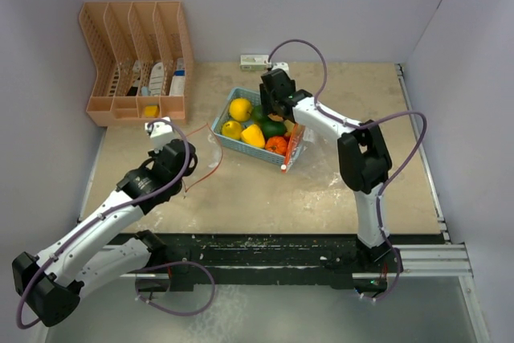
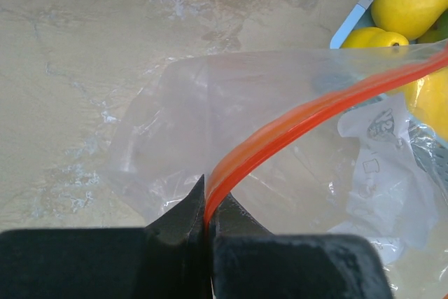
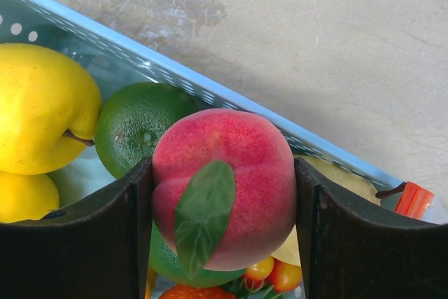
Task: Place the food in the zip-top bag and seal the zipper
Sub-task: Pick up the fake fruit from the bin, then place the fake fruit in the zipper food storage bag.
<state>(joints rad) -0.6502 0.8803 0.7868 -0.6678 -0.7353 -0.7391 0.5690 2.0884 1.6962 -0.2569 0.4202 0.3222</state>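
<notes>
None of the food is in the zip-top bag yet, as far as the pictures show. The bag looks see-through and empty (only some small print shows on it). It sits on the desk just beside the blue basket.

The left gripper is squeezed tight on the bag's orange zipper. It holds that edge up off the desk, so the mouth of the bag faces the basket.

The right gripper is down in the basket. Its two fingers sit one on each side of a pink peach with a green leaf, and they look like they touch it on both sides. So it seems to have the peach in a fairly wide hold. The pictures do not tell if the peach is lifted yet.

The rest of the food is in the basket too. A big yellow fruit and a green lime lie right next to the peach, and an orange one is at the near end.

So the task looks like it is only at the start. The peach has to go into the bag, then all the other pieces one by one. Closing the zipper comes last.
</notes>
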